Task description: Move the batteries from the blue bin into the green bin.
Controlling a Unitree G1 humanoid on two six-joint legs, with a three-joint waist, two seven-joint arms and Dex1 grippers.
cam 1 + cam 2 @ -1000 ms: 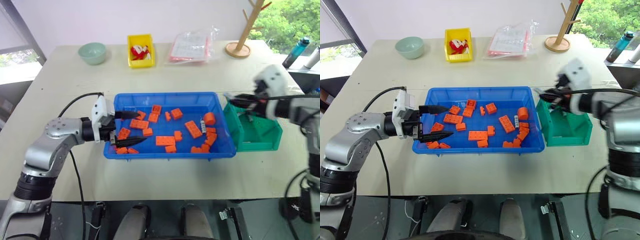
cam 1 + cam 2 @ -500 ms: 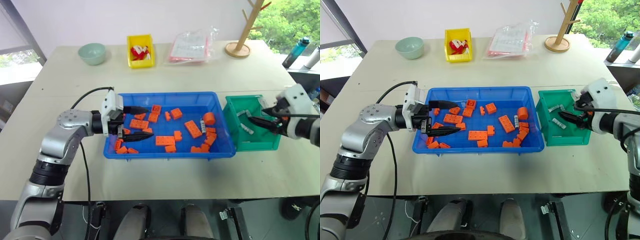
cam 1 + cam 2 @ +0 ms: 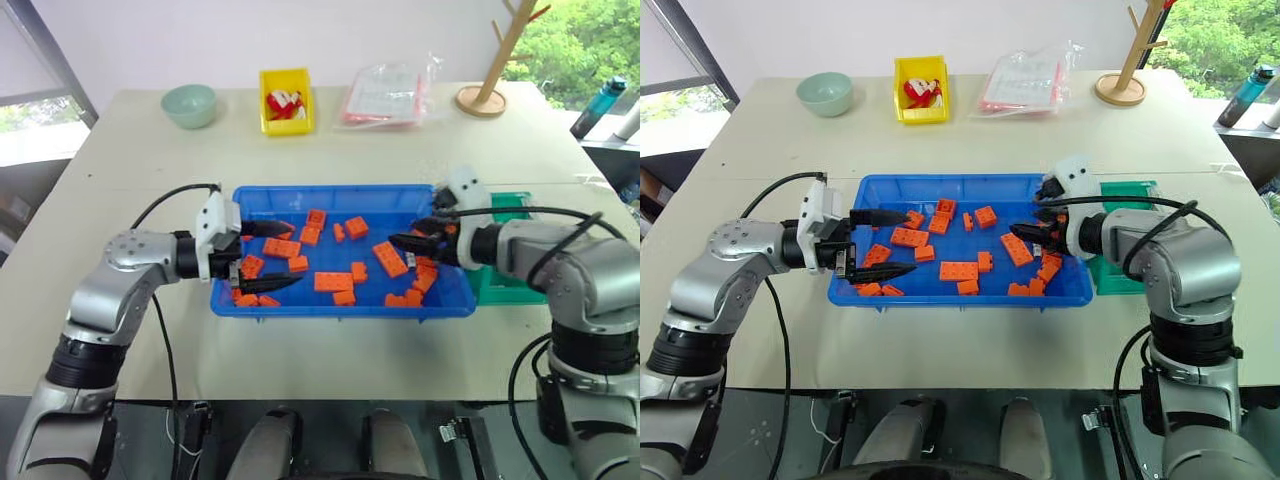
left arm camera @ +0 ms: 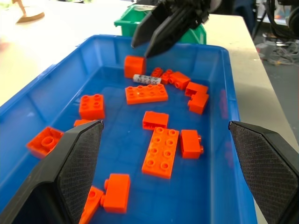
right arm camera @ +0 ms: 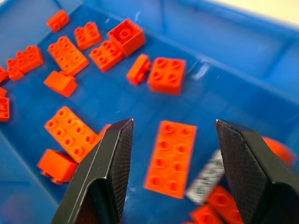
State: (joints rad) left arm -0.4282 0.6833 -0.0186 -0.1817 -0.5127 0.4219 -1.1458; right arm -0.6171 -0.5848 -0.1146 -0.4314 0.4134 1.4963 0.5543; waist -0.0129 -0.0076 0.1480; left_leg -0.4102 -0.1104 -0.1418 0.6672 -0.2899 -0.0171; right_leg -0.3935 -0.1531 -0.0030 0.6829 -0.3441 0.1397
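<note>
The blue bin (image 3: 330, 191) sits mid-table, strewn with orange blocks (image 3: 331, 281). One grey battery (image 4: 146, 79) lies near the bin's right end beside a long orange block; it also shows just below my right gripper's fingers as the battery (image 5: 207, 175). My right gripper (image 3: 403, 243) hangs open and empty over that end, pointing left and down. At the bin's left end my left gripper (image 3: 293, 255) is open above loose blocks, holding nothing. The green bin (image 3: 510, 204) stands against the blue bin's right side, mostly hidden behind my right arm.
At the table's far side are a pale green bowl (image 3: 188, 105), a small yellow bin (image 3: 284, 100), a clear plastic bag (image 3: 385, 95) and a wooden stand (image 3: 490, 95). A bottle (image 3: 598, 100) stands off the table to the right.
My right gripper was shut over the green bin, opened there, then swung left and down into the blue bin's right end. The left gripper has stayed in place.
</note>
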